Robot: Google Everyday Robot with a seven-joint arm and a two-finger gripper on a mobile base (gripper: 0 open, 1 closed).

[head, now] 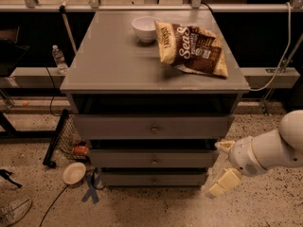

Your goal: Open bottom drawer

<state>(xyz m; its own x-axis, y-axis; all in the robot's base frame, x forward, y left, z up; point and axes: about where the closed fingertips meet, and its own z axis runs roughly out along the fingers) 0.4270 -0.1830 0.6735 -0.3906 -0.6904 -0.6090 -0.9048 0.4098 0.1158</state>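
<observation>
The grey cabinet has three stacked drawer fronts. The bottom drawer [154,178] is the lowest and slimmest, with a small round knob [155,177] at its centre, and its front sits back under the middle drawer [154,158]. My gripper [224,167] is at the cabinet's lower right corner, beside the right ends of the middle and bottom drawers. Its two cream fingers [225,182] are spread apart with nothing between them. The white arm reaches in from the right edge.
On the cabinet top [113,60] lie a white bowl [144,28] and a chip bag [191,48]. A small bowl [74,172], blue tape [91,189] and cables lie on the floor at left. A water bottle [58,59] stands on a left shelf.
</observation>
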